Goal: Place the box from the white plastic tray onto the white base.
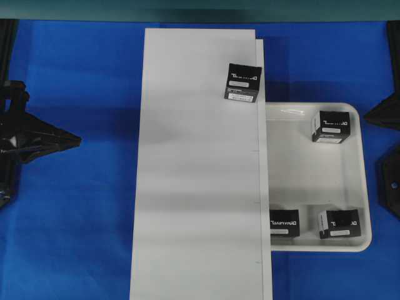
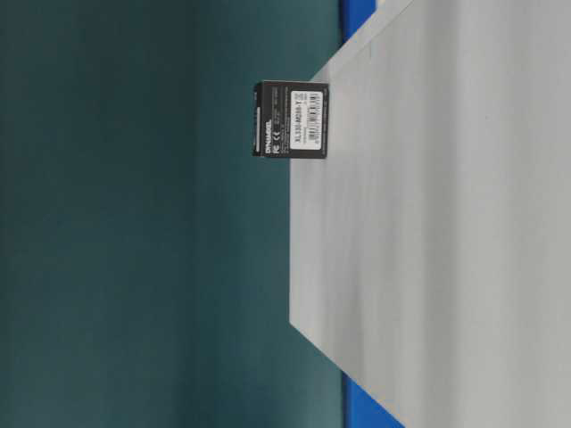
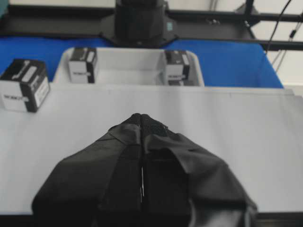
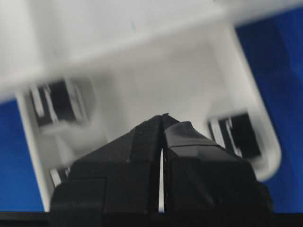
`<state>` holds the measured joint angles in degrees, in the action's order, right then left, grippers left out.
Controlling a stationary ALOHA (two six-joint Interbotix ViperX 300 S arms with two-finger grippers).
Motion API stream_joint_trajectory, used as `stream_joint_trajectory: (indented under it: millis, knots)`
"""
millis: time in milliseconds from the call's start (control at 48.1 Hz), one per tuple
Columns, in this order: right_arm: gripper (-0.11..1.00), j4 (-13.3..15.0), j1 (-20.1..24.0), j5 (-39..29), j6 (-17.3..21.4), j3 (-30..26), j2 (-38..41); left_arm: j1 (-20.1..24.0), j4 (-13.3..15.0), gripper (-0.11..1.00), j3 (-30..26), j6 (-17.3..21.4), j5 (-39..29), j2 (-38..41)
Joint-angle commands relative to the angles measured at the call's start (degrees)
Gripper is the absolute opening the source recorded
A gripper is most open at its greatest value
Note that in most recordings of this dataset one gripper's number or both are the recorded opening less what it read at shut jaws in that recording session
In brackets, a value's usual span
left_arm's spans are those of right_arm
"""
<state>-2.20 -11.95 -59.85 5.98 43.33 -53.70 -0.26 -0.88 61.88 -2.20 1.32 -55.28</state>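
Note:
One black box (image 1: 242, 82) with white lettering stands on the long white base (image 1: 200, 175), near its far right edge; it also shows as the box (image 2: 292, 119) and box (image 3: 23, 85). In the white plastic tray (image 1: 312, 181) at the right lie three more boxes: one (image 1: 331, 125) at the back, two (image 1: 284, 222) (image 1: 340, 224) at the front. My left gripper (image 1: 76, 140) (image 3: 141, 115) is shut and empty, left of the base. My right gripper (image 4: 163, 116) is shut and empty, over the tray's outer side, apart from the boxes.
Blue cloth (image 1: 75, 75) covers the table around the base and tray. Dark arm parts (image 1: 390, 181) sit at the right edge of the overhead view, and a black frame (image 3: 142, 23) stands behind the tray.

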Motion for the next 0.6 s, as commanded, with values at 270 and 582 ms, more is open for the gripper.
stream_joint_trajectory:
  millis: [270,582]
  knots:
    - [0.00,4.7,-1.4,-8.0,-4.4,-1.1,9.0,-0.1,-0.1,-0.07,-2.7,-2.1,-3.1,-0.1]
    - [0.03,6.8,-7.6,-8.2,-12.4,0.6,17.6,-0.1,-0.1,-0.07,-3.3,-2.1,-3.4,-1.3]
